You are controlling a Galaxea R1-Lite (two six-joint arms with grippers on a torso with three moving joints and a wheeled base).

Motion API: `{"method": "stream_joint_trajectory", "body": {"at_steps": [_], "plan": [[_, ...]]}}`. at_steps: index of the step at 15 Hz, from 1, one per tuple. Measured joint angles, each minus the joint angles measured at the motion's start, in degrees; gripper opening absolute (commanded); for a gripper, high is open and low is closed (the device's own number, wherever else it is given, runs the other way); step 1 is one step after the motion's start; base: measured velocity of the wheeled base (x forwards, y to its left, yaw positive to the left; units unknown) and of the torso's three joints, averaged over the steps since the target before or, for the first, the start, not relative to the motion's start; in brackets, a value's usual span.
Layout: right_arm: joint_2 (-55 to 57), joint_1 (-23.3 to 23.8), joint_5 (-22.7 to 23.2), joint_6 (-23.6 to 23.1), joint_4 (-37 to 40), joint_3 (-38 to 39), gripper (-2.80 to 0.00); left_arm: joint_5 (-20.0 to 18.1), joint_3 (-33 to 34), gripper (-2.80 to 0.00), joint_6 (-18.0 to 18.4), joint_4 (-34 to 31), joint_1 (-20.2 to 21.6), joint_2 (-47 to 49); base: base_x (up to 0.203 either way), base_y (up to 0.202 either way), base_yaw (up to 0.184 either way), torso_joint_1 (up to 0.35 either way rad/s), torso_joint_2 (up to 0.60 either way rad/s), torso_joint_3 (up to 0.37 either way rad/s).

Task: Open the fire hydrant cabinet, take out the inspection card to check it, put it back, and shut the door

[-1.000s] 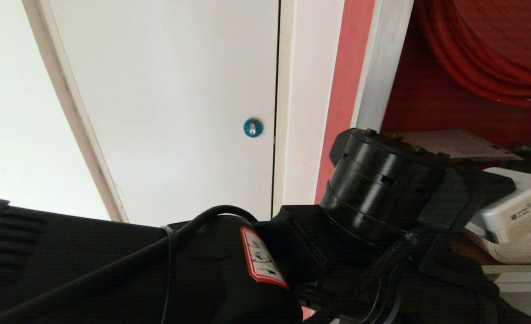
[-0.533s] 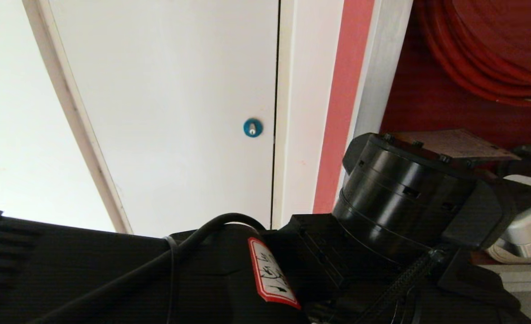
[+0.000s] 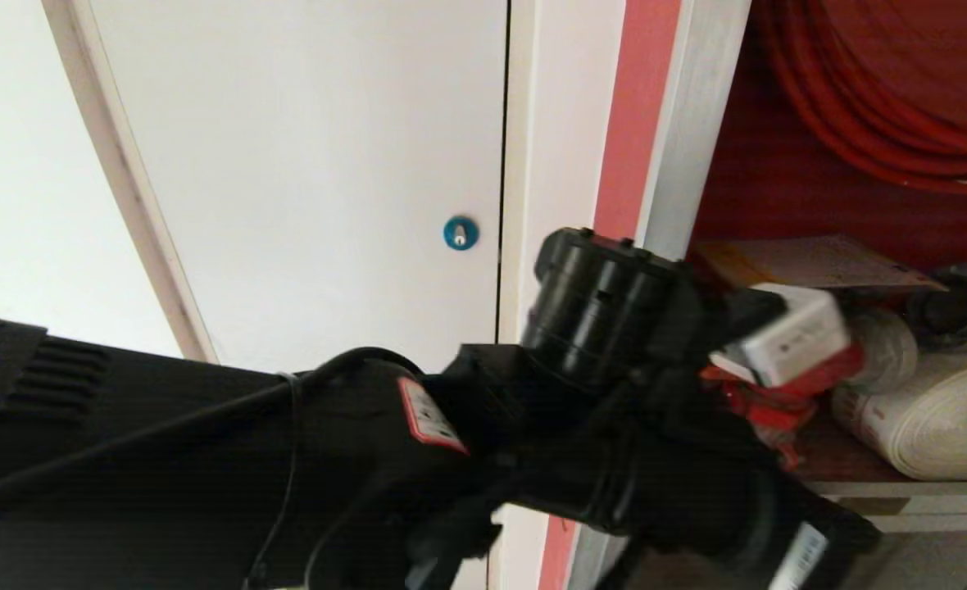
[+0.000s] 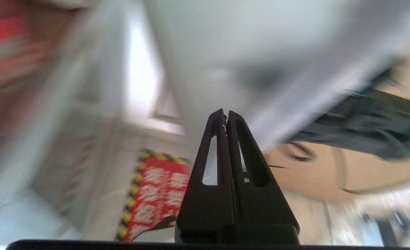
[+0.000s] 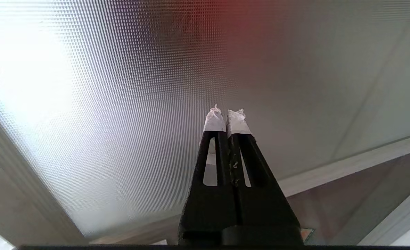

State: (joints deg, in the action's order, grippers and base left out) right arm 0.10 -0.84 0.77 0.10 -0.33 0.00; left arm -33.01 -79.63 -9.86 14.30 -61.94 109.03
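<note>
Left gripper (image 4: 227,114): fingers pressed together, holding nothing; its arm (image 3: 598,328) has swung left and up off the cabinet's lower corner within the last second.
Right gripper (image 5: 227,116): fingers pressed together, parked, empty.
Fire hydrant cabinet (image 3: 778,188): open; white rolled hose (image 3: 934,426) newly uncovered.
Inspection card (image 3: 811,262): lies inside the cabinet, at its left edge.
Task reading: card likely back; door closing remains.

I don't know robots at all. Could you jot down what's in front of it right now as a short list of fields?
Cabinet: red-lined fire hydrant cabinet, interior exposed
Inside: coiled red hose, white rolled hose, a flat sheet on a shelf
Beside it: plain white panel with small blue round lock
Left gripper: jaws shut, empty
Right gripper: jaws shut, empty
</note>
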Motion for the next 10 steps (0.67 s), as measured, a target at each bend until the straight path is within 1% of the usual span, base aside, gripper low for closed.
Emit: {"method": "stream_joint_trajectory", "body": {"at_steps": [2,5,7,10], "plan": [[0.0,-0.01,-0.04,0.0,0.0,0.0,-2.8,0.05,3.57,-2.8,0.41,0.02,5.25,-1.52,0.0,0.0,0.0,0.0,0.0,0.0],[0.0,-0.01,-0.06,0.0,0.0,0.0,-2.8,0.09,12.31,-2.8,3.78,0.06,13.13,-5.95,0.0,0.0,0.0,0.0,0.0,0.0],[0.0,-0.01,-0.06,0.0,0.0,0.0,-2.8,0.1,19.4,-2.8,6.02,0.05,19.35,-10.6,0.0,0.0,0.0,0.0,0.0,0.0],[0.0,-0.06,-0.09,0.0,0.02,0.0,-2.8,0.18,27.16,-2.8,8.71,-0.24,29.51,-18.85,0.0,0.0,0.0,0.0,0.0,0.0]]}}
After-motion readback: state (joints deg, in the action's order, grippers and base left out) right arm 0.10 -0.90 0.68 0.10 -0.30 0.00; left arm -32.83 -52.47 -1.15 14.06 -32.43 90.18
